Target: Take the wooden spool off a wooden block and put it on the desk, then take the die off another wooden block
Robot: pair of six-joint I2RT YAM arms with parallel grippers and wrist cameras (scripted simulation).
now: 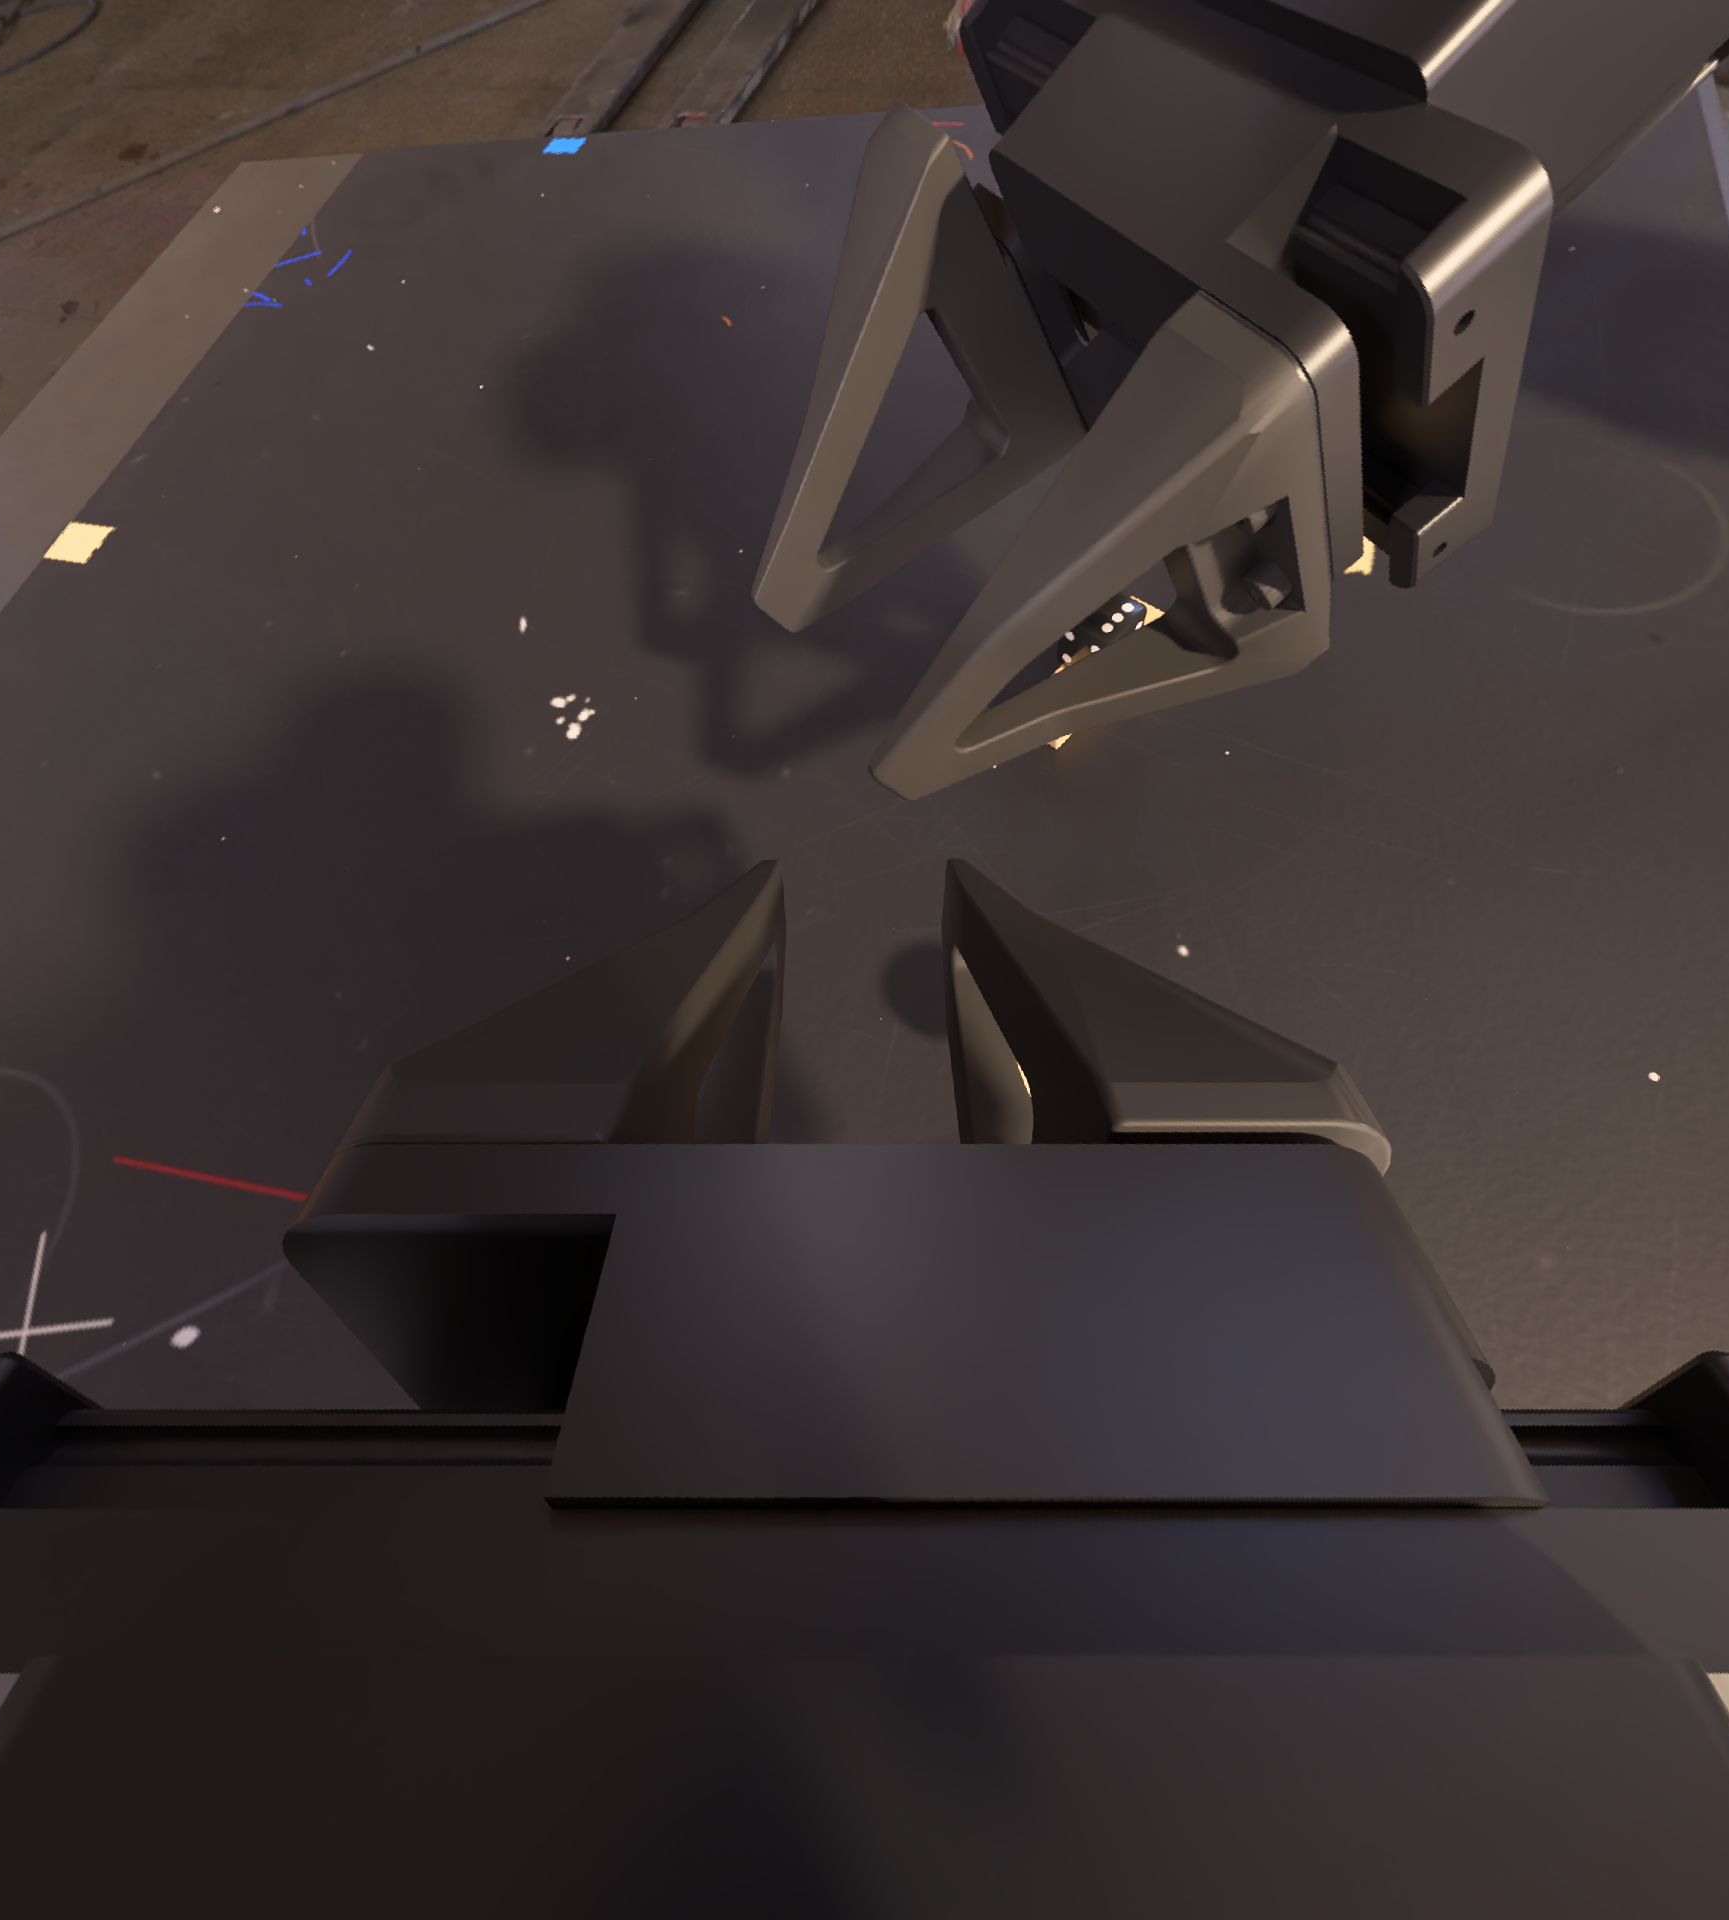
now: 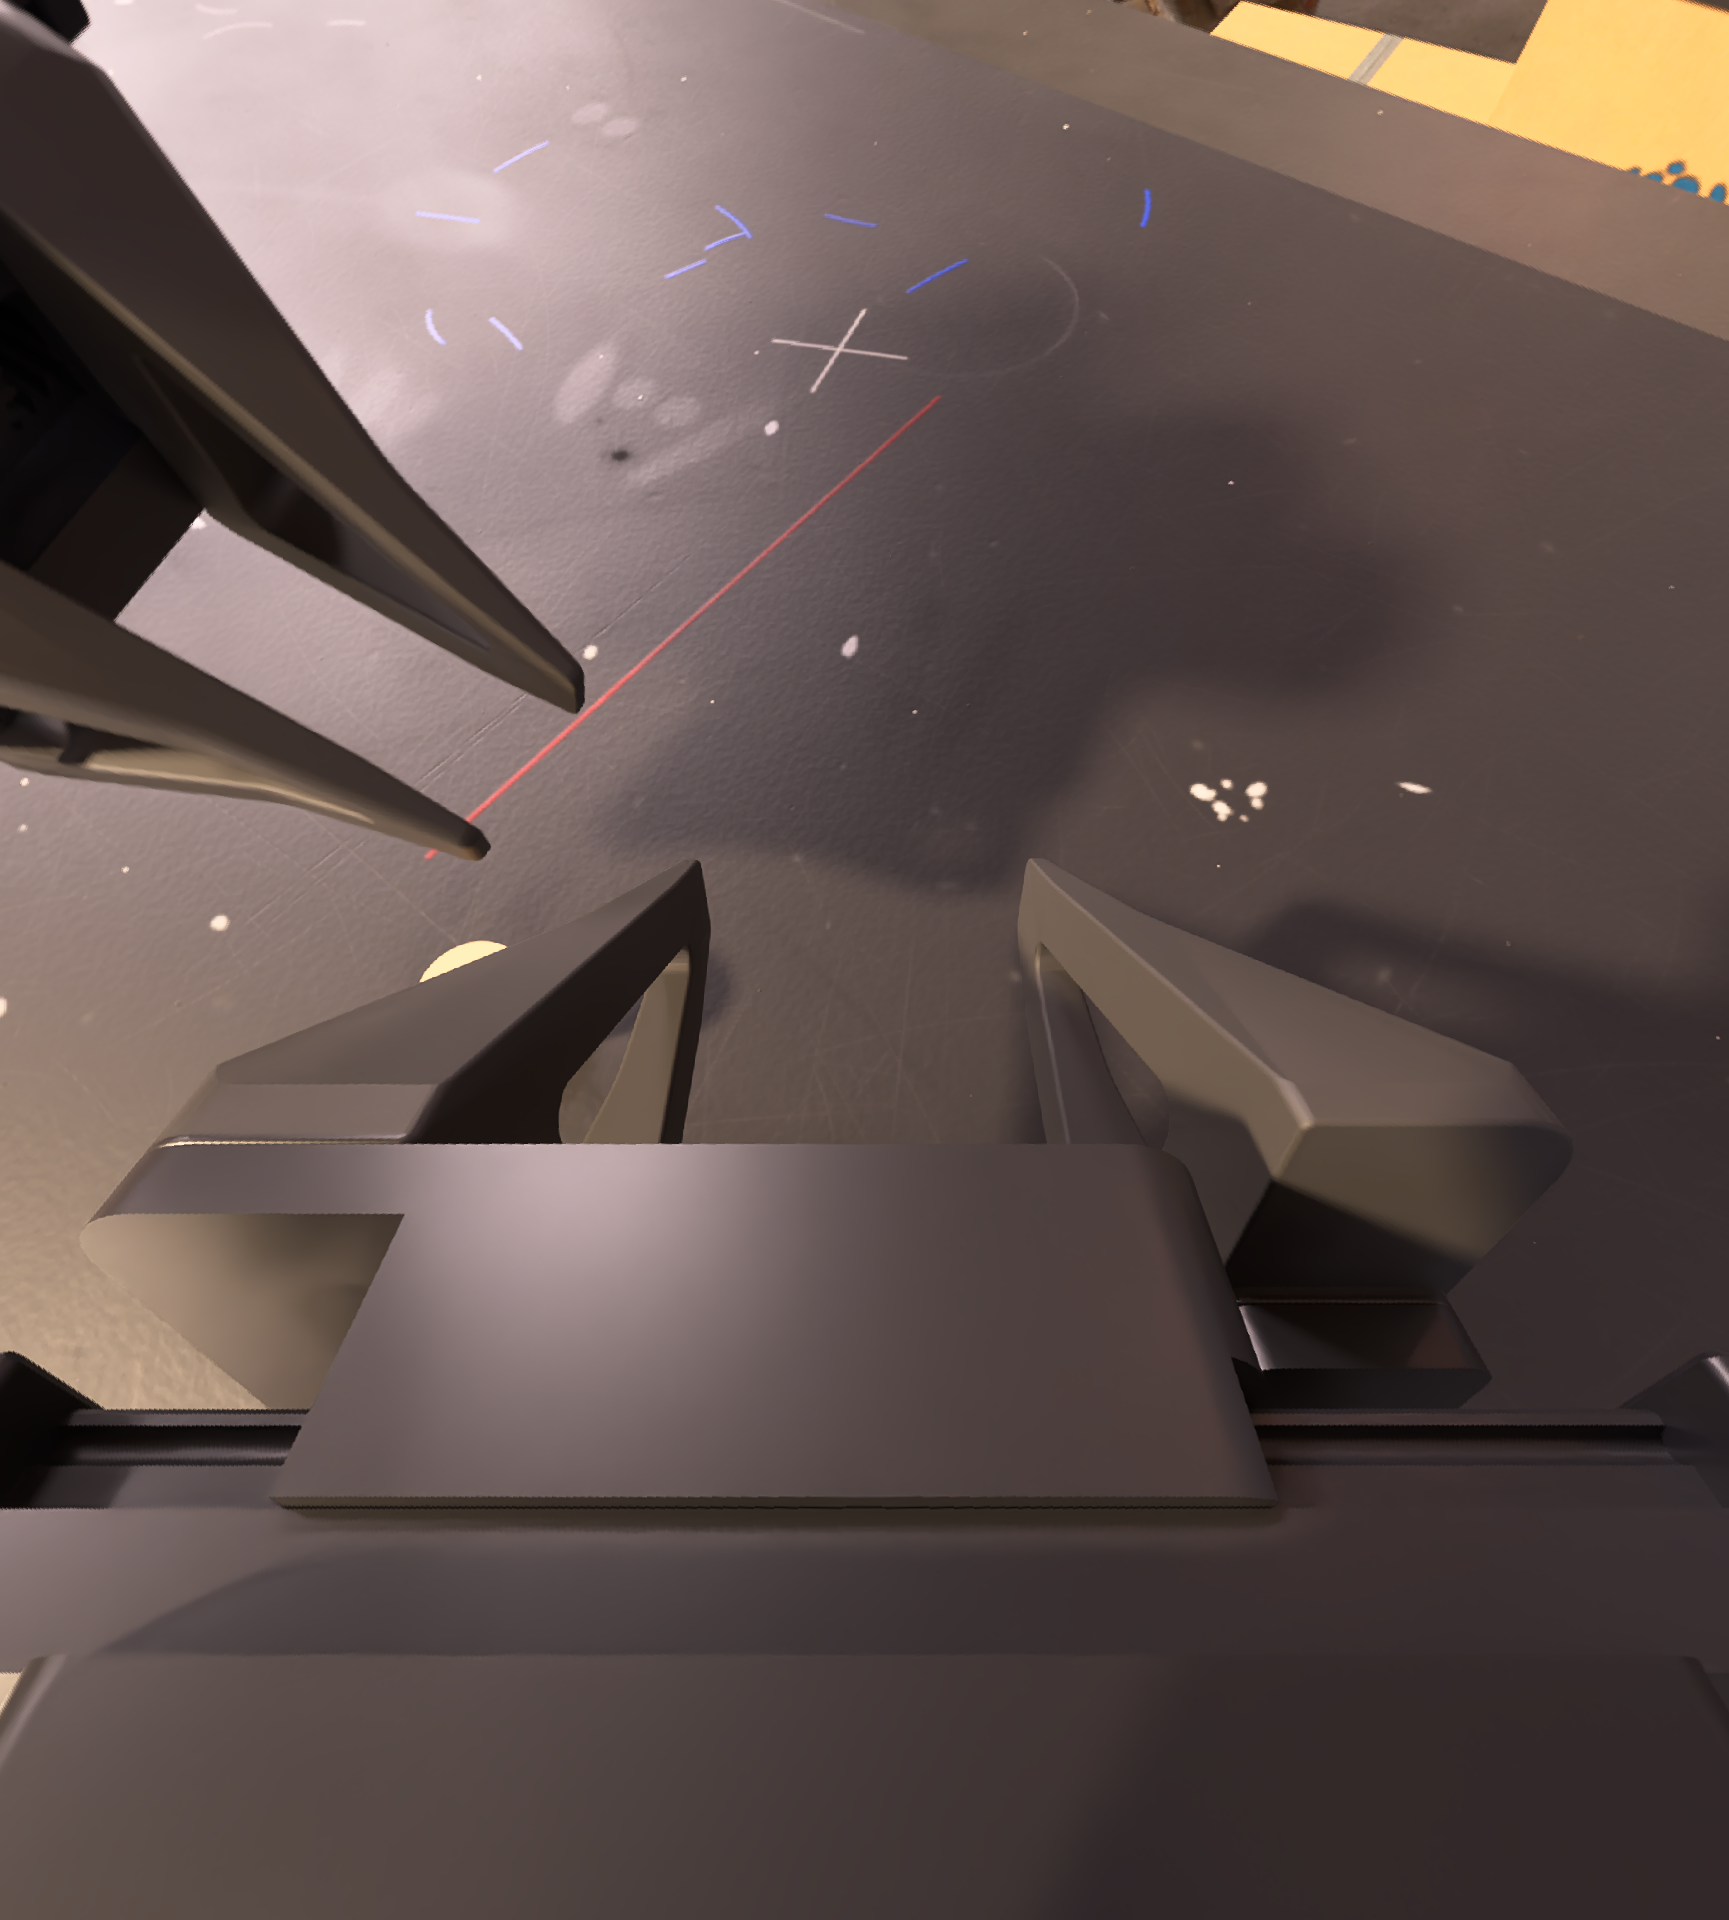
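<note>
Left wrist view first: left gripper (image 1: 865, 883) hangs over the dark surface (image 1: 320, 623), fingers parted with a narrow gap, nothing between them. Right gripper (image 1: 839, 707) comes in from upper right, tips pointing down and toward the camera, fingers spread, empty. Die (image 1: 1099, 634), black with white pips, shows only through the triangular cutout of the right gripper's nearer finger, so it sits behind that finger; mostly hidden, orientation can't be told. Bits of pale wood glint beside it, too hidden to say whether block or spool. Red line (image 1: 205, 1176) and white cross (image 1: 27, 1325) are marked on the surface at lower left.

Right wrist view: right gripper (image 2: 860, 883) released, wide gap, bare surface (image 2: 1047, 623) between the fingers. Left gripper (image 2: 527, 769) enters from the left, tips close over the red line (image 2: 714, 603), slightly apart, holding nothing. Small pale round edge (image 2: 465, 956) peeks out just behind the right gripper's left-hand finger, possibly the spool; long axis can't be told.
</note>
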